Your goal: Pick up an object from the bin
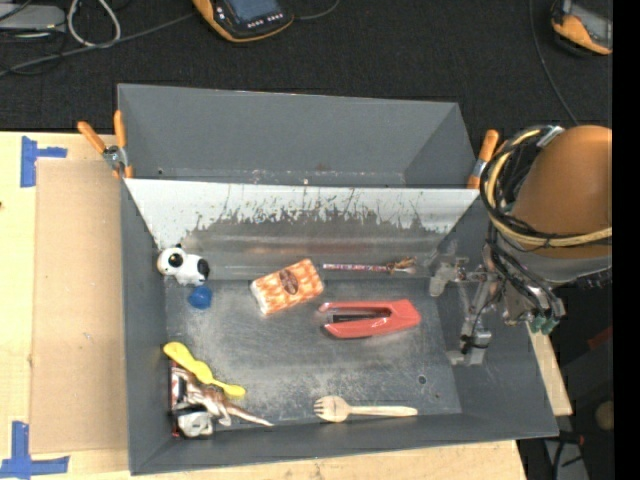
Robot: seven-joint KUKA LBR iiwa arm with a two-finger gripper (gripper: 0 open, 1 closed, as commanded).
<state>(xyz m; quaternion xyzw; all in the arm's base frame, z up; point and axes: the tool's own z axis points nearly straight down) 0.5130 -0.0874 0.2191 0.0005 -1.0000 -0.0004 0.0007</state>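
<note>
Over scuffed floor of grey bin (pixel 300 148), fingers (pixel 472 340) spread apart, red stapler (pixel 372 319) near, black carpet (pixel 400 38) beyond.

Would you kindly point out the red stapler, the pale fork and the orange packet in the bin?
red stapler (pixel 371 320), camera view, middle of its body.
pale fork (pixel 366 410), camera view, middle of its handle.
orange packet (pixel 287 286), camera view, centre of its top face.

Dark surface (pixel 400 48), loose cables (pixel 95 42)

No legible text, labels or numbers anywhere.
</note>
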